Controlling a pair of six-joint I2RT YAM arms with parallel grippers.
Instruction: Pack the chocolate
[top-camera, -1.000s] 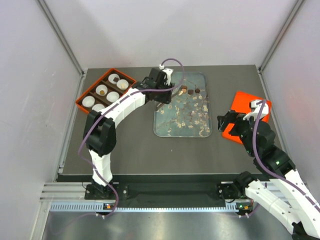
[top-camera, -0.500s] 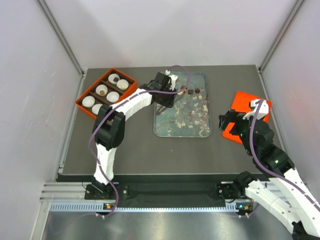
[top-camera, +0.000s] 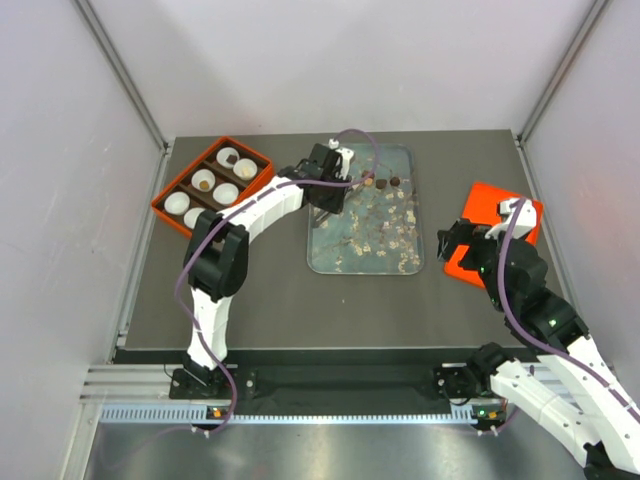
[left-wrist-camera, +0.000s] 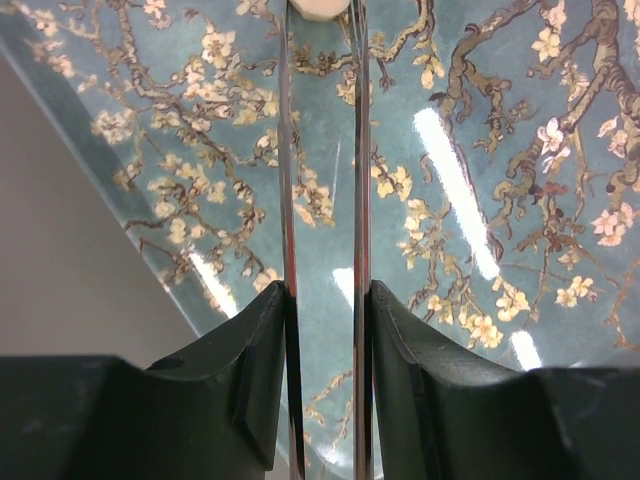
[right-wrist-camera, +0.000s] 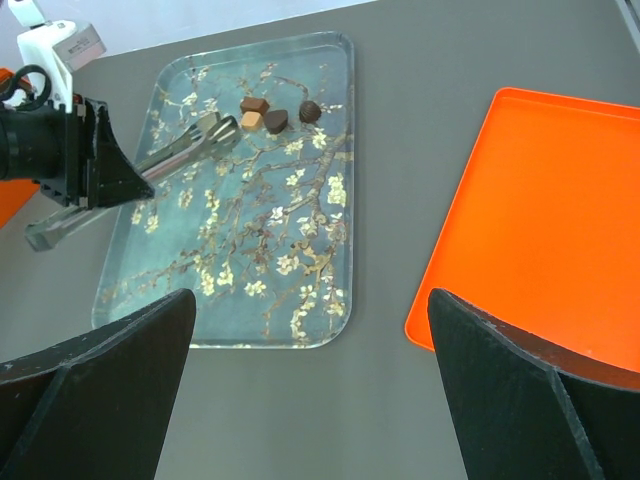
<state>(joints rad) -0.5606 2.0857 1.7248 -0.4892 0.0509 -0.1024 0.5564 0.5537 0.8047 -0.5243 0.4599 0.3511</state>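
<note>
Counts, placed vs glassy tray (right-wrist-camera: 230, 300):
- glassy tray: 1.
- chocolate (right-wrist-camera: 275, 121): 4 on tray, far end. 2 dark, 1 brown, 1 tan.
- orange box (top-camera: 158, 206): 1, left of tray, 6 compartments.
- white paper cups (top-camera: 226, 192): 6, one per compartment.
- chocolate in cups: 3 visible, 1 dark, 2 tan.
- tongs (right-wrist-camera: 185, 152): 1 pair, over tray's left part.
- orange lid (right-wrist-camera: 540, 220): 1, right of tray.

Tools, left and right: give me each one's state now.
Left tool: closed on the metal tongs, tips near the chocolates.
Right tool: open, holding nothing.
</note>
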